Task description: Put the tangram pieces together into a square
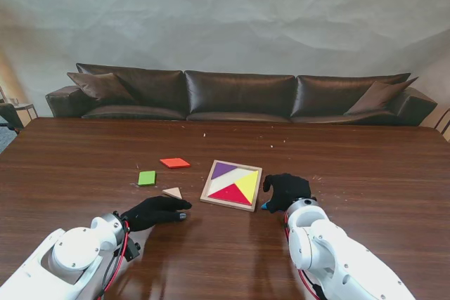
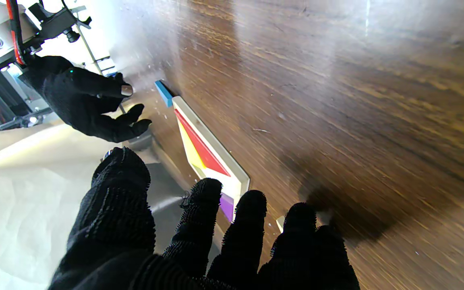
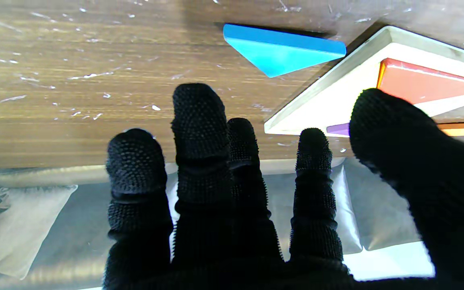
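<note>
A wooden square tray (image 1: pixel 225 205) lies mid-table holding a purple (image 1: pixel 223 169), a yellow (image 1: pixel 247 185) and a red triangle (image 1: pixel 230 192). Left of it lie an orange parallelogram (image 1: pixel 175 163), a green square (image 1: pixel 147 178) and a small beige triangle (image 1: pixel 172 192). My left hand (image 1: pixel 156 211) hovers open just nearer to me than the beige triangle, fingers spread and holding nothing. My right hand (image 1: pixel 286 192) is partly open at the tray's right side. A blue triangle (image 3: pixel 280 50) lies on the table by the tray's corner (image 3: pixel 324 86), beyond my fingertips (image 3: pixel 199 104), untouched; it shows as a blue piece (image 2: pixel 163 93) in the left wrist view.
A dark leather sofa (image 1: pixel 239 96) stands behind the table's far edge. White specks and crumbs are scattered on the brown wood around the tray. The table stretches wide to both sides of the pieces.
</note>
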`<move>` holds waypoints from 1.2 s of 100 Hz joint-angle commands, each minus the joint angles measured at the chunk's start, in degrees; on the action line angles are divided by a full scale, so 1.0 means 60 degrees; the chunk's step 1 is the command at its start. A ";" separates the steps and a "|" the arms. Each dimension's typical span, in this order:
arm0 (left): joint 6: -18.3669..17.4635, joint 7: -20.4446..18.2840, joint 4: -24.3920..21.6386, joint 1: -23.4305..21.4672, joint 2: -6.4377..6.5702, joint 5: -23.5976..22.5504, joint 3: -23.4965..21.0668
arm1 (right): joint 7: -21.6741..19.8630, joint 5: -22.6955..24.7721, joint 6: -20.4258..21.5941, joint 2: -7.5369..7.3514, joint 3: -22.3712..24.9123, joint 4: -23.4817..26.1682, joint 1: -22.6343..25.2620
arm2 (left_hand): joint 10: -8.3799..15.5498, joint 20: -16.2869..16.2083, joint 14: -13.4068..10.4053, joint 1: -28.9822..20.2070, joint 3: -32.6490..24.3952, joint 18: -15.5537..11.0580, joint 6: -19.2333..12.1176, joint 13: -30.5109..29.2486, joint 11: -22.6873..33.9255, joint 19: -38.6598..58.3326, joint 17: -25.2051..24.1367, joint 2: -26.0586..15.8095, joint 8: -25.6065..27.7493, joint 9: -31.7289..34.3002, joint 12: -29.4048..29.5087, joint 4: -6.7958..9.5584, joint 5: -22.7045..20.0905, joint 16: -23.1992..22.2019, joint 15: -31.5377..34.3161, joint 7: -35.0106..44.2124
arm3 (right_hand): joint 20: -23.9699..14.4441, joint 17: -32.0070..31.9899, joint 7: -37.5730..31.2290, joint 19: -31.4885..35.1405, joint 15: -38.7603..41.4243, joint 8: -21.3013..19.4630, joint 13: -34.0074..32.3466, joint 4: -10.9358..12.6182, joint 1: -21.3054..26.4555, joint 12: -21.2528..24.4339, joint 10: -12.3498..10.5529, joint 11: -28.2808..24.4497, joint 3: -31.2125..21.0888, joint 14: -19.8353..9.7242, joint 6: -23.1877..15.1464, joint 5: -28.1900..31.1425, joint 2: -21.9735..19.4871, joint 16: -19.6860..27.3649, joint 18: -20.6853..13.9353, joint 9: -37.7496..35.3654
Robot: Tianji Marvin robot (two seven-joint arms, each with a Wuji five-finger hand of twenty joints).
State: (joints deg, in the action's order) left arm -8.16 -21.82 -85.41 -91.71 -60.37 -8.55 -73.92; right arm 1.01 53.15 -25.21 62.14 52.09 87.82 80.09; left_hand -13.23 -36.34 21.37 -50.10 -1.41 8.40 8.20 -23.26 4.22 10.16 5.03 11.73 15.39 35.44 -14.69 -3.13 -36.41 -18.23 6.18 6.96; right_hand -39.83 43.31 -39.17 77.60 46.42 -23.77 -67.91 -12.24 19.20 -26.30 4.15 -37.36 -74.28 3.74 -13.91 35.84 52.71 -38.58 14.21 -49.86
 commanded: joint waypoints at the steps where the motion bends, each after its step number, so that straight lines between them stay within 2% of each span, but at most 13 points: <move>1: 0.0073 -0.0219 0.0043 -0.0117 -0.0025 0.0007 0.0043 | -0.0117 0.0001 -0.0082 0.0087 -0.0120 -0.0181 -0.0001 | 0.0008 -0.0143 0.0305 -0.0281 0.0253 0.1899 0.0010 -0.0210 0.0001 0.0417 0.0344 -0.0557 0.0002 0.0122 -0.0012 0.0321 -0.0081 -0.0160 0.0148 0.0016 | -0.0192 -0.0644 -0.0132 -0.0188 -0.0088 -0.0126 0.0168 0.0125 0.0185 0.0191 0.0276 0.0024 -0.0092 0.0115 -0.0133 -0.0107 0.0491 0.0093 0.0268 0.0187; 25: 0.0094 -0.0227 0.0005 -0.0150 -0.0022 0.0003 0.0031 | 0.0295 -0.0226 -0.0570 0.0210 -0.0456 -0.0742 -0.0280 | 0.0017 -0.0142 0.0289 -0.0270 0.0257 0.1904 0.0018 -0.0232 0.0005 0.0414 0.0340 -0.0549 0.0007 0.0132 -0.0014 0.0320 -0.0112 -0.0164 0.0159 0.0029 | -0.0215 -0.0650 -0.0225 -0.0078 0.0313 0.0015 0.0111 0.0114 0.0268 -0.0115 0.0035 -0.0665 -0.0273 -0.0013 0.0197 -0.0029 0.0622 -0.0027 0.0137 0.0184; 41: 0.0093 -0.0240 -0.0004 -0.0160 -0.0019 0.0011 0.0025 | 0.0504 -0.0362 -0.0672 0.0272 -0.0607 -0.1100 -0.0444 | -0.0005 -0.0144 0.0308 -0.0265 0.0255 0.1903 0.0007 -0.0235 0.0002 0.0419 0.0352 -0.0557 0.0005 0.0126 -0.0013 0.0321 -0.0096 -0.0164 0.0161 0.0023 | -0.0194 -0.0626 -0.0200 -0.0023 0.0406 0.0171 0.0084 0.0124 0.0292 -0.0177 0.0014 -0.0729 -0.0363 -0.0070 0.0230 0.0076 0.0639 -0.0002 0.0076 0.0193; 56: 0.0143 -0.0254 -0.0043 -0.0192 -0.0019 0.0031 0.0011 | 0.1002 -0.0482 -0.0697 0.0389 -0.0733 -0.1456 -0.0583 | 0.0000 -0.0145 0.0301 -0.0252 0.0256 0.1908 -0.0015 -0.0220 0.0002 0.0420 0.0353 -0.0574 0.0003 0.0128 -0.0014 0.0320 -0.0082 -0.0162 0.0155 0.0017 | -0.0179 -0.0496 -0.0345 0.0089 0.0537 0.0267 -0.0104 0.0138 0.0472 -0.0198 -0.0048 -0.0774 -0.0473 -0.0165 0.0218 0.0356 0.0774 0.0011 -0.0017 -0.0033; 90: 0.0187 -0.0257 -0.0085 -0.0230 -0.0019 0.0034 -0.0010 | 0.1079 -0.0423 -0.0607 0.0388 -0.0821 -0.1613 -0.0668 | -0.0006 -0.0145 0.0317 -0.0249 0.0256 0.1913 0.0004 -0.0229 0.0003 0.0420 0.0351 -0.0576 0.0006 0.0134 -0.0014 0.0321 -0.0098 -0.0162 0.0155 0.0022 | -0.0100 -0.0525 -0.0480 0.0109 0.0461 0.0398 -0.0046 0.0030 0.0382 -0.0189 -0.0083 -0.0694 -0.0561 -0.0140 0.0199 0.0552 0.1532 0.0088 -0.0010 0.0041; 120: 0.0206 -0.0267 -0.0100 -0.0247 -0.0018 0.0043 -0.0016 | 0.1156 -0.0554 -0.0542 0.0422 -0.0946 -0.1821 -0.0743 | 0.0008 -0.0146 0.0313 -0.0238 0.0256 0.1912 -0.0009 -0.0226 0.0005 0.0420 0.0351 -0.0610 0.0005 0.0140 -0.0015 0.0321 -0.0091 -0.0162 0.0154 0.0020 | -0.0094 -0.0520 -0.0537 0.0149 0.0502 0.0416 -0.0101 -0.0004 0.0354 -0.0179 -0.0090 -0.0726 -0.0604 -0.0165 0.0213 0.0692 0.1617 0.0088 -0.0013 -0.0074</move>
State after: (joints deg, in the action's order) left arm -7.35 -22.04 -86.42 -92.44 -60.35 -8.34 -74.19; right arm 8.38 50.14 -28.92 64.31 46.71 77.64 75.62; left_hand -13.31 -36.34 21.40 -50.10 -1.41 8.49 8.55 -23.26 4.22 10.16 5.04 11.72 15.39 35.45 -14.69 -3.13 -36.43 -18.23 6.19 6.96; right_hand -39.86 43.25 -41.36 76.83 48.76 -21.78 -67.93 -12.24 20.85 -26.80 4.18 -41.05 -75.76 3.17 -12.62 38.30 59.80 -38.54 14.22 -50.03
